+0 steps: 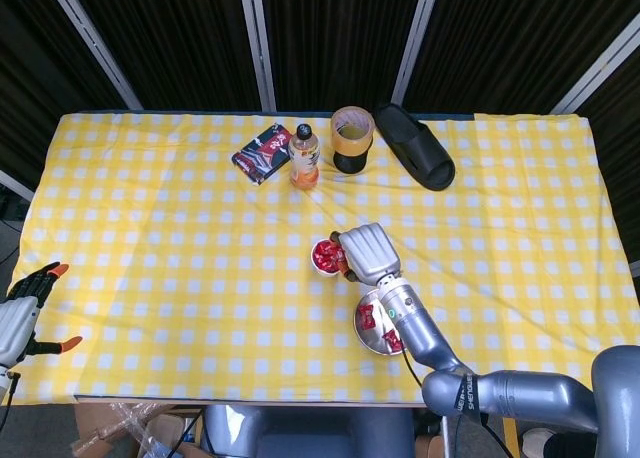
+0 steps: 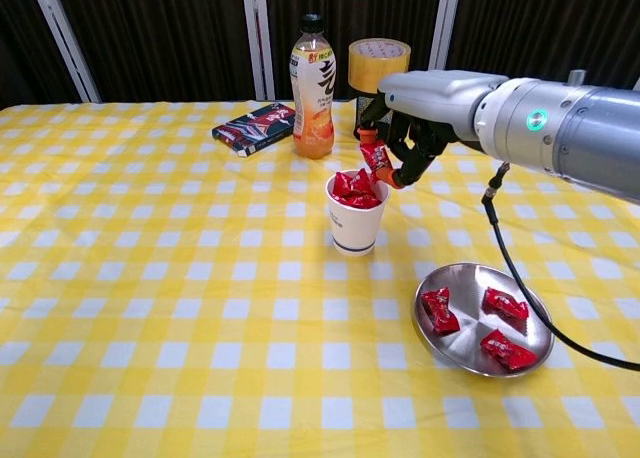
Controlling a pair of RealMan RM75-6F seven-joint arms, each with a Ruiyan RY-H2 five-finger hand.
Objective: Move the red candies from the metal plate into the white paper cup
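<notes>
My right hand point(image 2: 415, 113) hangs over the right rim of the white paper cup point(image 2: 356, 223), fingers curled around one red candy point(image 2: 377, 158) pinched at the fingertips; the candy sits just above the cup's mouth, apart from the red candies already heaped inside it point(image 2: 355, 188). In the head view the same hand point(image 1: 367, 252) overlaps the cup point(image 1: 322, 257) on its right side. The metal plate point(image 2: 455, 353) lies near the cup, to its right and closer to me, with three red candies on it point(image 2: 439, 309), spaced apart, none touching the rim as far as I can tell. Between cup and plate there is a band of bare yellow checked tablecloth point(image 2: 150, 308); the forearm crosses above the plate in the head view. My left hand point(image 1: 25, 303) hovers over the table's near left corner, fingers spread, holding nothing. Along the far edge stand an orange drink bottle point(image 2: 312, 88), a tape roll on a black mesh holder point(image 2: 379, 83), a dark packet point(image 2: 253, 128) lying flat, and a black slipper point(image 2: 470, 118); all are well apart from the cup. The whole left half of the cloth lies open.
</notes>
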